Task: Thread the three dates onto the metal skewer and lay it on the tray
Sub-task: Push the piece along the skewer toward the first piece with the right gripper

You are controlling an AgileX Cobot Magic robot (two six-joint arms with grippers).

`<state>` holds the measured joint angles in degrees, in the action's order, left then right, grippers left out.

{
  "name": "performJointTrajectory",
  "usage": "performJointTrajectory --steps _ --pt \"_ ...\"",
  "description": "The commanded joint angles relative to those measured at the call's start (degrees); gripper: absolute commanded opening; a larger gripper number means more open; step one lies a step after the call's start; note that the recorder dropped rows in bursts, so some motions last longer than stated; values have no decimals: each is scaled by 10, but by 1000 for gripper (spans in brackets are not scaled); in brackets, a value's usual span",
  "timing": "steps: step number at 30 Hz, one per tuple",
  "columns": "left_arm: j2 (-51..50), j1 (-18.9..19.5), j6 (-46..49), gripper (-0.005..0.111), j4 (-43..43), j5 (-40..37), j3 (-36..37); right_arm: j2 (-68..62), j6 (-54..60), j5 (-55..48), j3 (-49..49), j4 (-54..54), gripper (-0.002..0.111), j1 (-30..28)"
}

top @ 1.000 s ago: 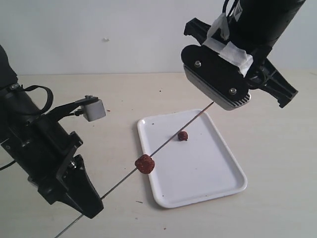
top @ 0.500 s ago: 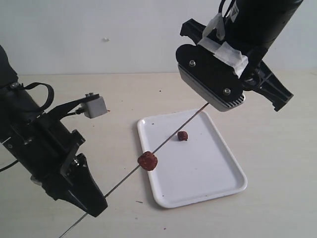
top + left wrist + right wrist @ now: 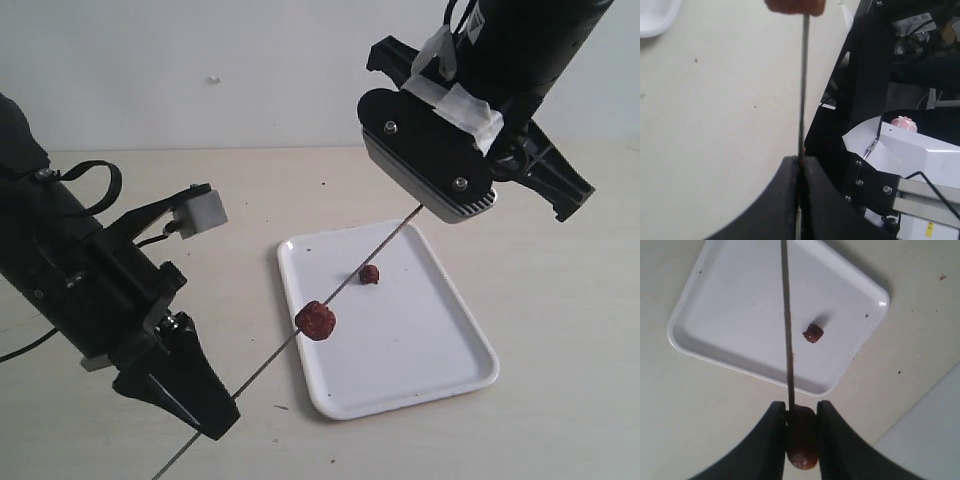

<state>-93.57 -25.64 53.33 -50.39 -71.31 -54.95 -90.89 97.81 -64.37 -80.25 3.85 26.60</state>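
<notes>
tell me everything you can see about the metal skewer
The metal skewer is a very thin, straight grey rod, held slanting in the air over the tray. The left gripper is shut on it near one end; the other meets a date pinched in the right gripper. A threaded date sits mid-length.

Slanted skewer [image 3: 265,368] – date [image 3: 316,320] threaded, second date [image 3: 369,273] on tray [image 3: 420,350]

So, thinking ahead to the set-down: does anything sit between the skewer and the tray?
Only a loose date lies on the tray, close beside the skewer; nothing else visible does.
</notes>
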Motion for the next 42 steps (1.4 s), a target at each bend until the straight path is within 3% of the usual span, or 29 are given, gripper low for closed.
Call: performJointTrajectory --steps 1,16,27,42 --pt "1 -2 -6 0 -49 13 -4 2 -4 -4 -1 -31 22 1" --pt "1 -2 -13 0 -83 23 -19 2 4 -26 -1 -78 22 1" --pt "-2 -2 -41 0 -83 21 -57 2 -17 -30 -1 -84 22 59" --pt "-2 -2 -43 0 -81 13 -57 2 -20 -30 -1 -146 22 64"
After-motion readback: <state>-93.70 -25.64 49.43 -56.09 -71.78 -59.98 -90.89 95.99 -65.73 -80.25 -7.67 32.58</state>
